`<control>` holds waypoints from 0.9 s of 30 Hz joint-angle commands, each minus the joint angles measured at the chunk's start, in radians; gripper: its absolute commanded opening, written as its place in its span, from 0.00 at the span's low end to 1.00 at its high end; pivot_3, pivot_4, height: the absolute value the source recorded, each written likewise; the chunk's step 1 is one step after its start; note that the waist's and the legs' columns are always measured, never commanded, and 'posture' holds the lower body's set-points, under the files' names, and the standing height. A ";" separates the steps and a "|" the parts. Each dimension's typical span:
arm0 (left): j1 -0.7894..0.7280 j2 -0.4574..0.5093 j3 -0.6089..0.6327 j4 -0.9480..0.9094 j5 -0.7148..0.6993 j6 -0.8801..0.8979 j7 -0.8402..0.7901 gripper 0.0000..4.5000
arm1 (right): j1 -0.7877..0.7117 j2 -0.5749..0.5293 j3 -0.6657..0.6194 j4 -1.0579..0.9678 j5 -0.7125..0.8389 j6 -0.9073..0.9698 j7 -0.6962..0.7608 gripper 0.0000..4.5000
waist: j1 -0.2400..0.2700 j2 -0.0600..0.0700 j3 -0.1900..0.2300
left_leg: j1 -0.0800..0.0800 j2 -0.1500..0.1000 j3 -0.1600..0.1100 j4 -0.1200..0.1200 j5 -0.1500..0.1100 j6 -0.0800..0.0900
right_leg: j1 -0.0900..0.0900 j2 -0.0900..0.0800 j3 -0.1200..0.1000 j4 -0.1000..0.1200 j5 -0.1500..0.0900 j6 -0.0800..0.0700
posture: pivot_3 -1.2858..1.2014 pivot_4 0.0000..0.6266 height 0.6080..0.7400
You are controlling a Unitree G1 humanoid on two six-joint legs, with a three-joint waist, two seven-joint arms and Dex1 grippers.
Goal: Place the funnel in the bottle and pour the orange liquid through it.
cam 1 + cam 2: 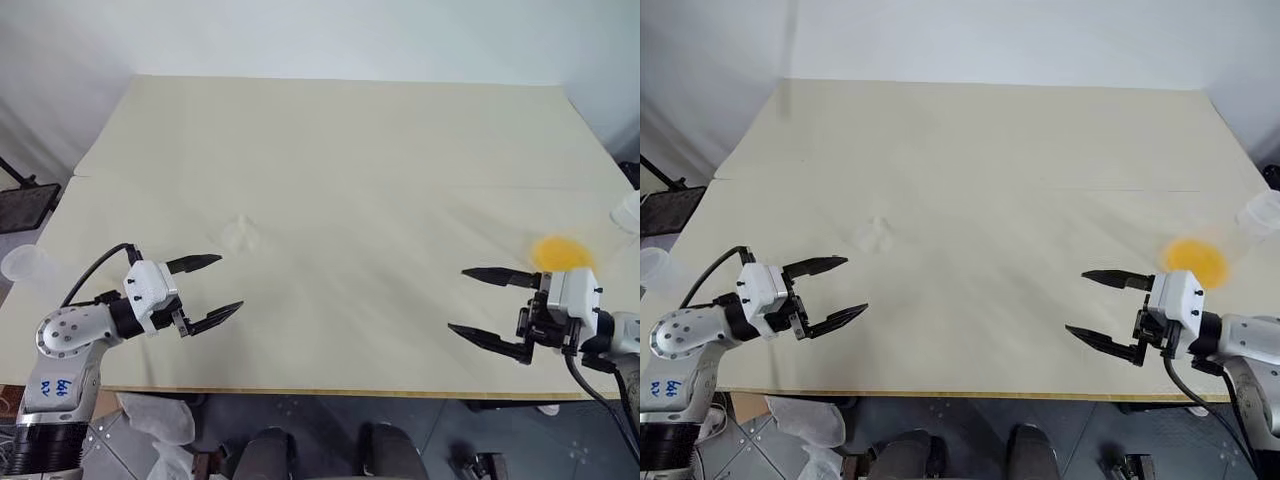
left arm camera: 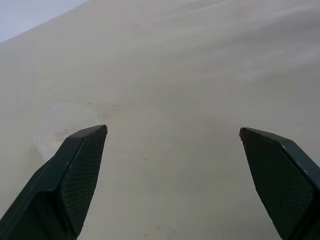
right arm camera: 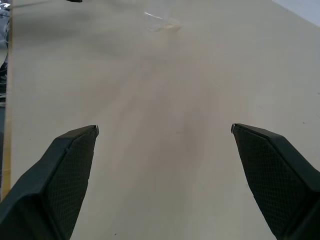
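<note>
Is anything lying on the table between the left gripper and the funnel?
Nothing visible. The left gripper is open, and bare table lies between it and the funnel, a faint pale shape just beyond its fingers.

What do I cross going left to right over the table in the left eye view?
Clear cup at the left edge → left gripper, jaws open → funnel → right gripper, jaws open → orange liquid → clear cup at the right edge.
</note>
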 commanded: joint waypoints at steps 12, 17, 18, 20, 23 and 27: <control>0.241 -0.162 0.270 -0.221 -0.022 0.127 0.401 1.00 | -0.217 0.160 0.149 0.020 -0.008 0.012 -0.036 0.99 | -0.011 0.000 0.000 | 0.002 0.001 -0.007 0.000 0.000 0.000 | 0.001 0.000 0.000 0.001 0.000 0.000 | 0.52 0.24 1.00; 0.424 -0.316 0.359 -0.317 -0.040 0.077 0.491 1.00 | -0.309 0.231 0.222 0.021 -0.004 0.031 -0.041 0.99 | -0.002 -0.001 0.000 | 0.002 0.001 -0.008 0.000 0.000 0.000 | 0.002 -0.001 0.000 0.000 0.000 0.000 | 0.52 0.24 1.00; 0.465 -0.370 0.378 -0.330 -0.037 0.026 0.509 1.00 | -0.334 0.252 0.245 0.023 -0.004 0.035 -0.038 0.99 | -0.004 -0.001 0.000 | 0.002 0.001 -0.008 0.000 0.000 0.000 | 0.002 -0.001 0.000 -0.001 0.000 0.000 | 0.52 0.24 1.00; 0.523 -0.443 0.396 -0.341 -0.054 -0.031 0.516 1.00 | -0.366 0.278 0.278 0.032 -0.016 0.030 -0.021 0.99 | -0.004 -0.002 0.000 | 0.002 0.002 -0.008 0.000 0.000 0.000 | 0.003 -0.001 0.001 -0.002 0.000 0.000 | 0.52 0.24 1.00; 0.573 -0.517 0.428 -0.346 -0.072 -0.026 0.588 1.00 | -0.406 0.306 0.302 0.048 -0.013 0.034 -0.012 0.99 | 0.001 -0.002 0.001 | 0.002 0.001 -0.009 0.000 -0.001 0.000 | 0.003 0.000 -0.001 -0.002 0.000 0.000 | 0.52 0.24 1.00; 0.584 -0.558 0.446 -0.349 -0.099 -0.019 0.653 1.00 | -0.434 0.322 0.318 0.069 -0.012 0.038 -0.005 0.99 | 0.001 -0.002 0.001 | 0.002 0.001 -0.009 0.000 -0.001 0.001 | 0.004 -0.001 0.000 -0.004 0.000 0.000 | 0.52 0.24 1.00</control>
